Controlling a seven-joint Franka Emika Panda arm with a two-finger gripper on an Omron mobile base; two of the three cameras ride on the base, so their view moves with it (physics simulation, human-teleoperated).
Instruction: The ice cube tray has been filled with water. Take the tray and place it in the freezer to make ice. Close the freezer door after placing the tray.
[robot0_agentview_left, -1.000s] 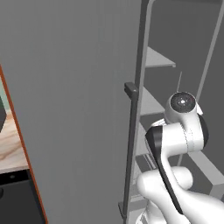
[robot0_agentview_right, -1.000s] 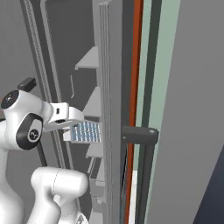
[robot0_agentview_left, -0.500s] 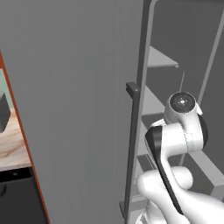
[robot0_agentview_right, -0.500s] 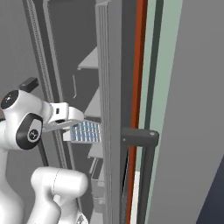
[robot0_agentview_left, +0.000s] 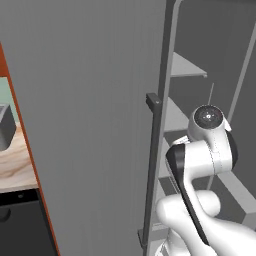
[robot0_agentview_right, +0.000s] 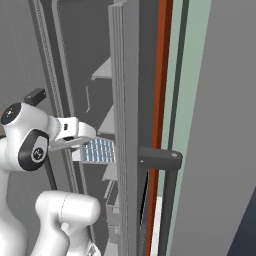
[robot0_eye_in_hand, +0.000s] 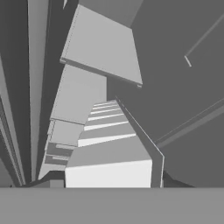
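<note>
The ice cube tray (robot0_agentview_right: 98, 150), white with small pale-blue cells, is held level inside the open freezer (robot0_agentview_right: 85, 75), between its pale grey shelves (robot0_agentview_left: 187, 67). My gripper (robot0_agentview_right: 89, 142) is shut on the tray's near end. In the hand view the tray (robot0_eye_in_hand: 109, 148) runs away from the fingers, over the stacked shelves (robot0_eye_in_hand: 103, 48) below. The freezer door (robot0_agentview_left: 90, 125) stands open, with its bar handle (robot0_agentview_left: 152, 102) on the side away from the arm. From the right it appears edge-on (robot0_agentview_right: 122, 125), just right of the tray.
My white arm (robot0_agentview_left: 205, 155) reaches into the compartment close to the door's edge. A wooden counter (robot0_agentview_left: 15, 165) with a dark object lies far left, above a black front (robot0_agentview_left: 20, 225). An orange-red wall strip (robot0_agentview_right: 162, 75) runs behind the door.
</note>
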